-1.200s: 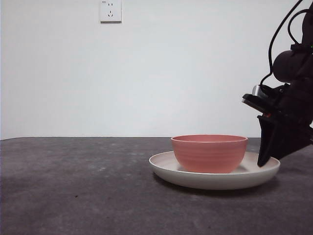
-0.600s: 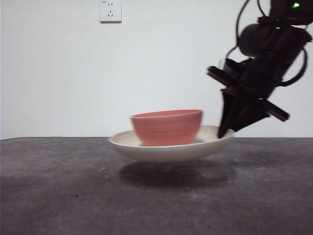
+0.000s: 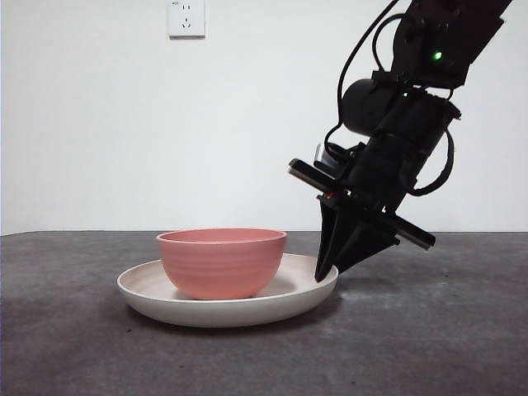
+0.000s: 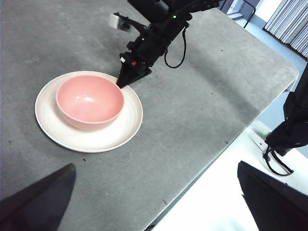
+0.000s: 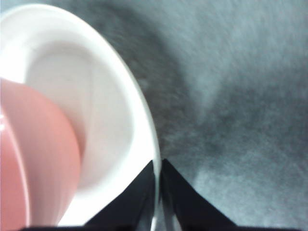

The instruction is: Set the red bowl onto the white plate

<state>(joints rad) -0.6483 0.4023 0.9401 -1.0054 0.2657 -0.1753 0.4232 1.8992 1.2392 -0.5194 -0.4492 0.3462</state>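
Note:
The red bowl (image 3: 221, 264) stands upright inside the white plate (image 3: 305, 299), which lies on the dark grey table. My right gripper (image 3: 324, 271) comes down from the upper right and is shut on the plate's right rim. In the right wrist view its two black jaws (image 5: 157, 164) pinch the thin rim of the plate (image 5: 110, 96), with the bowl (image 5: 38, 159) beside them. The left wrist view shows the bowl (image 4: 89, 101) in the plate (image 4: 131, 120) and the right gripper (image 4: 126, 79) at the rim. My left gripper (image 4: 155, 165) is open and empty, high above the table.
A wall socket (image 3: 186, 18) sits high on the white wall behind. The table's edge (image 4: 226, 144) runs near the left arm, with a white surface beyond it. Grey tabletop (image 3: 74, 330) spreads left of the plate.
The right gripper lifted the plate with the bowl off the table at the right, carried it left, and now the plate lies on the table further left.

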